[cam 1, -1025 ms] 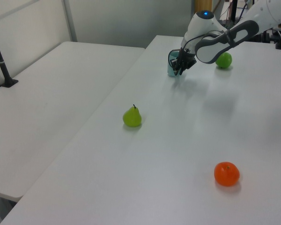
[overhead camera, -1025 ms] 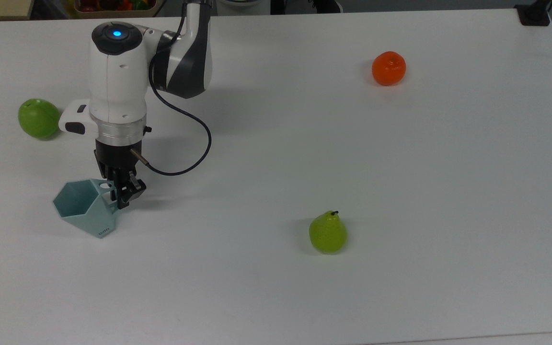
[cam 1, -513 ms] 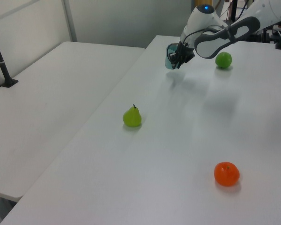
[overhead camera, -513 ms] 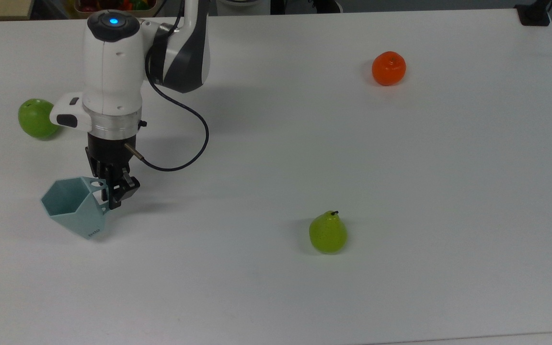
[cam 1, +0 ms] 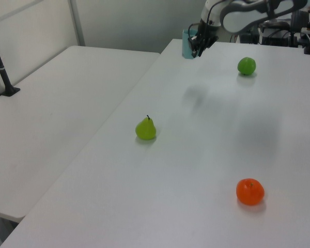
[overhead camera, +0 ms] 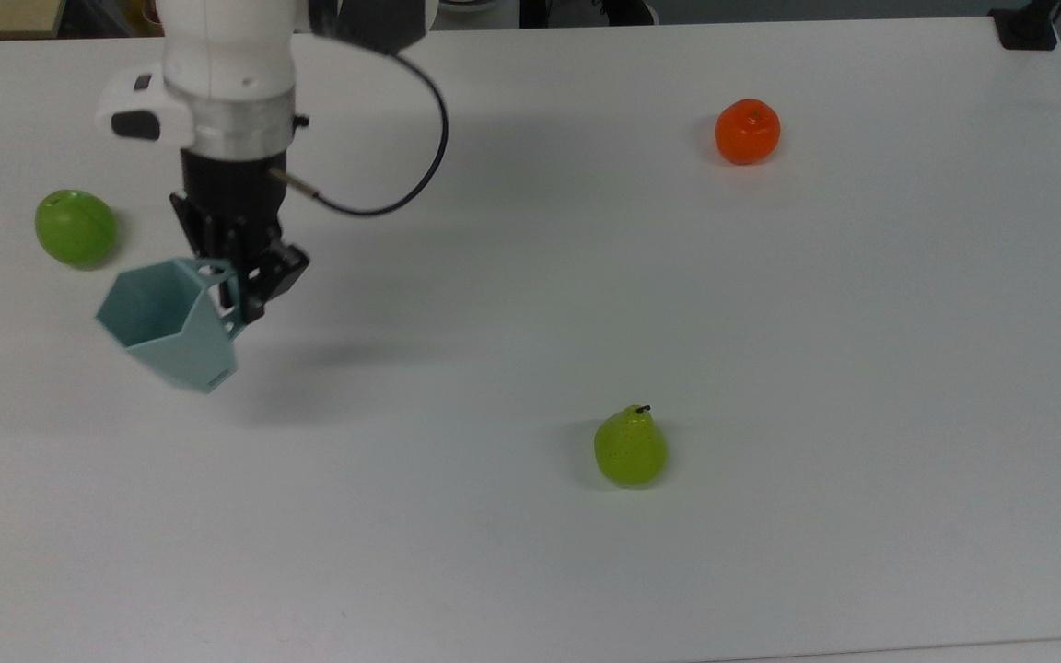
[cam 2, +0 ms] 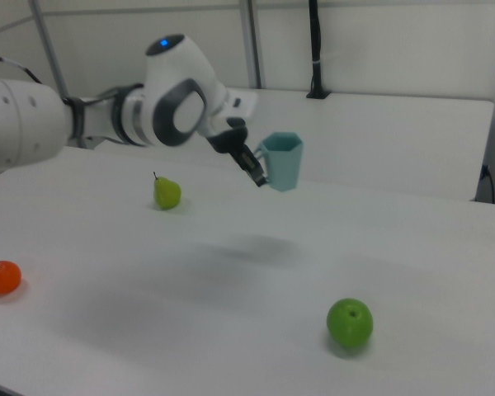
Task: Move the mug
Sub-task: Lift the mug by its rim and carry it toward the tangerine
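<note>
Lifted higher off the table now, the mug hangs by its handle in the end effector.

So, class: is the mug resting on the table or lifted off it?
Lifted: the mug hangs above its shadow, held at its handle by the gripper.

A white surface holds a pear, an orange far behind it, and a green apple far to the top view's left of it.
</note>
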You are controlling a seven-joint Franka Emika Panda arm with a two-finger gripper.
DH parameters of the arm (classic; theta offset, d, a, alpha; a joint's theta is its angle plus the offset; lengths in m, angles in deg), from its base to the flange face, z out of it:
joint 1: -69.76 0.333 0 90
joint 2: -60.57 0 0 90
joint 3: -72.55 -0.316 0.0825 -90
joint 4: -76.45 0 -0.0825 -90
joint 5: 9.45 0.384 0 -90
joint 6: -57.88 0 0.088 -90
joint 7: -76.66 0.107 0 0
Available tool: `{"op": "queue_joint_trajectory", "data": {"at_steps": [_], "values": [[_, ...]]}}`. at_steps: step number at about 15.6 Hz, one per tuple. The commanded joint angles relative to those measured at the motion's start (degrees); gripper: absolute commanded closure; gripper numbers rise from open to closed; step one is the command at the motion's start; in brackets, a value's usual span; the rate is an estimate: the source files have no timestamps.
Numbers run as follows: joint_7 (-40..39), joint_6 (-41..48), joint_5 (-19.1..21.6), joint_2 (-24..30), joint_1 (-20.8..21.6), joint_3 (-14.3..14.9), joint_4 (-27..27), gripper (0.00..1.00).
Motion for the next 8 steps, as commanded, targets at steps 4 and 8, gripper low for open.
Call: {"op": "queue_joint_trajectory", "data": {"at_steps": [4,8], "values": [[-20.0,20.2,2.5,13.4,0.1,-5.3,-7.3,1.00],[-34.9,27.6,5.0,19.8,1.0,-5.8,-15.3,1.00]]}}
